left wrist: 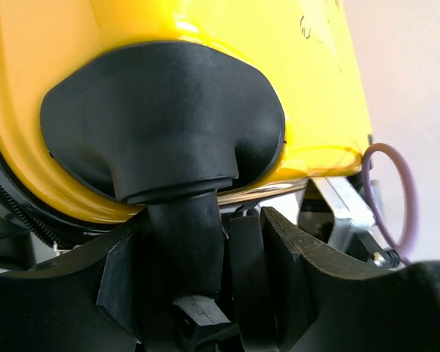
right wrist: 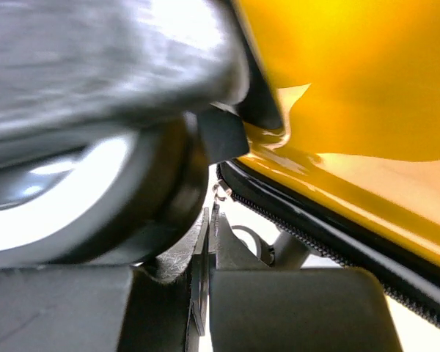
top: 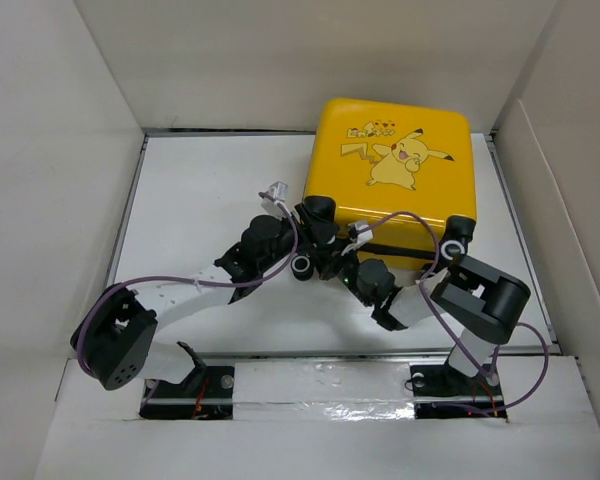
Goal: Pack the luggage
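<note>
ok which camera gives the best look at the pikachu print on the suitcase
Top external. It looks down on the luggage lid, so the whole Pikachu print shows. The left wrist view catches only a few dark lines of it at its top right. The right wrist view shows blurred yellow shell and no print.

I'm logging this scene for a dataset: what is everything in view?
suitcase: one, yellow with cartoon print, flat on table's far right
wheel: two seen, black, suitcase's near edge
zip: one, black, along suitcase's side
zip pull: one, metal, near edge
table: one, white, under everything
walls: white, around the table
cables: purple, along both arms
left arm: one, black and white, near left
right arm: one, black, near right
left claw: black, seemingly shut on wheel
right claw: black, seemingly shut on zip pull
</note>
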### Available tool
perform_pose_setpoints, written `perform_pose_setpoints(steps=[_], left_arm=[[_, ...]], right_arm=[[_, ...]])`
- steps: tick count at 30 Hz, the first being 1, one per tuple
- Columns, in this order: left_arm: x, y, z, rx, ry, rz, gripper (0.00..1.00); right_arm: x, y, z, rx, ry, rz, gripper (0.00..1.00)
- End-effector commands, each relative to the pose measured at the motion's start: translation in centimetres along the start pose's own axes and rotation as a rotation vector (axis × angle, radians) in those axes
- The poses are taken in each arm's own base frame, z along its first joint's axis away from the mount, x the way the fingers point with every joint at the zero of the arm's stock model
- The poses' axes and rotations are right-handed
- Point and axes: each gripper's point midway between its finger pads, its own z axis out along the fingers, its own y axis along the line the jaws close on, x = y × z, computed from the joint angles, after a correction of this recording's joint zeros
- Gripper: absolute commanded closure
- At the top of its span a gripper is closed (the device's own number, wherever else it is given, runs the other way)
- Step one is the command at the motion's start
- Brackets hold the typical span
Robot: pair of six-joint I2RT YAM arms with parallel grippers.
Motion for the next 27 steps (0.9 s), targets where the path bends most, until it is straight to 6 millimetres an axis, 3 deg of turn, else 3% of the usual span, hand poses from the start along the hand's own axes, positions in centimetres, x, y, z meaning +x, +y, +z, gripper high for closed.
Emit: perform_pose_setpoints(steps=[1,2,4,6,7,9,12,13,14,15,16,17,19,20,21,22,25,27], left_arm=[[-0.2,-16.8,-7.2,0.68,0.058,-0.017,1.0],[-0.3,-16.9,-7.4,0.689,0.049,-0.025,1.0],[-0.7,-16.7,-7.3,0.676,0.027,-0.03,1.0],[-1.0,-15.9,-7.0,0.633,0.017,-0.014,1.0],[-1.3,-15.5,-6.9,0.619,0.007,-0.006,1.0],[-1.5,-14.7,-6.8,0.582,0.004,0.014,1.0],[-2.3,-13.1,-6.4,0.522,-0.009,0.027,1.0],[-2.2,-12.7,-6.4,0.514,-0.003,0.026,1.0],[-2.5,-11.9,-6.2,0.498,-0.005,0.02,1.0],[-2.5,-12.1,-6.5,0.514,-0.003,0.005,1.0],[-2.3,-11.5,-6.5,0.514,0.009,-0.001,0.97],[-1.9,-11.4,-6.4,0.52,0.024,-0.011,0.95],[-2.1,-11.3,-6.5,0.537,0.031,-0.03,0.91],[-1.9,-11.1,-6.4,0.537,0.044,-0.04,0.9],[-2.3,-11.3,-6.4,0.552,0.033,-0.044,0.88],[-2.0,-11.2,-6.6,0.562,0.044,-0.052,0.88],[-1.9,-11.7,-6.8,0.592,0.058,-0.086,0.86],[-1.8,-11.7,-6.9,0.588,0.063,-0.094,0.85]], right_arm=[[-4.4,12.8,-1.5,-0.562,-0.073,0.208,1.0],[-4.5,12.8,-1.5,-0.581,-0.068,0.217,1.0],[-4.6,12.7,-1.6,-0.587,-0.069,0.231,0.79],[-3.7,10.9,-2.3,-0.513,-0.05,0.23,0.56],[-3.7,9.9,-2.5,-0.473,-0.035,0.205,0.39],[-3.0,8.1,-3.1,-0.382,-0.009,0.181,0.24],[-1.8,5.6,-5.0,-0.277,0.064,0.113,0.16],[0.2,4.0,-5.8,-0.215,0.146,0.076,0.13],[-1.5,3.7,-6.2,-0.183,0.11,0.062,0.12],[-1.6,3.2,-6.6,-0.154,0.117,0.04,0.1],[-0.1,2.1,-7.6,-0.105,0.193,-0.008,0.06],[-2.2,2.4,-8.1,-0.09,0.147,-0.022,0.05],[-3.3,1.8,-9.0,-0.052,0.148,-0.065,0.04],[-3.2,0.4,-9.7,0.025,0.182,-0.09,0.03],[-5.2,0.6,-10.3,0.03,0.131,-0.088,0.03],[-5.8,0.4,-10.6,0.037,0.115,-0.098,0.03],[-8.1,0.2,-10.5,0.052,0.041,-0.136,0.04],[-8.5,0.9,-9.8,0.03,0.057,-0.169,0.04]])
